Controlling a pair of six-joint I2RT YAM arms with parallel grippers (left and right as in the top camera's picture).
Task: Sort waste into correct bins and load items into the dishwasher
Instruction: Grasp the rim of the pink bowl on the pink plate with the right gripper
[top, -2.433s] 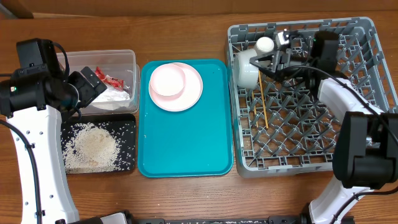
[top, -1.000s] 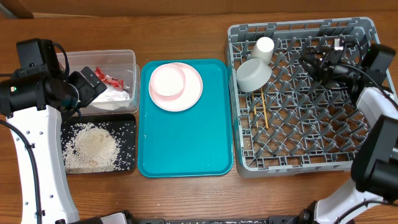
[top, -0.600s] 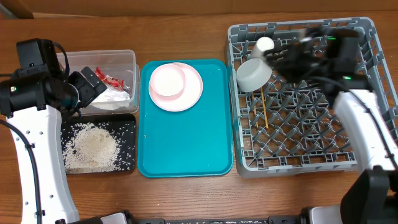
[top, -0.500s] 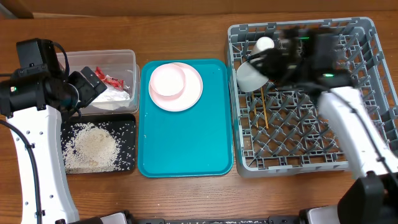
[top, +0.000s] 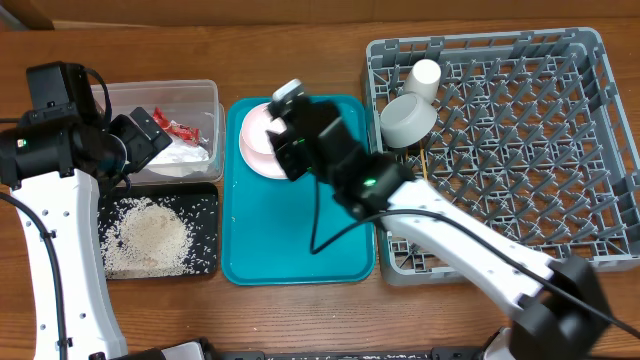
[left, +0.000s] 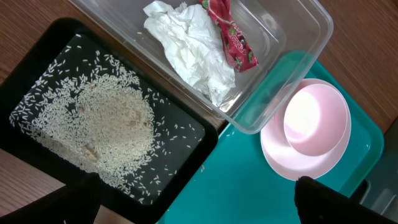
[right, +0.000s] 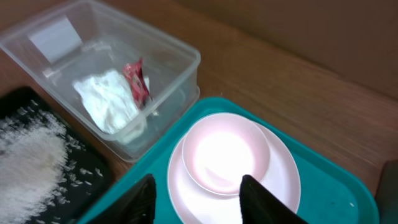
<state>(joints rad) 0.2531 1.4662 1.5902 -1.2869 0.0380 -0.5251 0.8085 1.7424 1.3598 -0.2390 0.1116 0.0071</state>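
Hovering your right gripper (right: 198, 202) with fingers apart and empty over the pink bowl (right: 225, 152), stacked on the pink plate (right: 283, 186) on the teal tray (right: 339, 196). Your left gripper (left: 199, 202) hangs spread wide, holding nothing, above the black tray (left: 31, 68) of rice (left: 93, 137).

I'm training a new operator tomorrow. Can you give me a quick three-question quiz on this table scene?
1. Fill in: the grey-green bowl and the white cup sit in the ____.
2. Which dish rests on the pink plate?
A. pink bowl
B. grey-green bowl
C. white cup
3. True or false: the right gripper is shut on the pink plate.

Key
1. dish rack
2. A
3. False. Its fingers stand apart above the plate and hold nothing.
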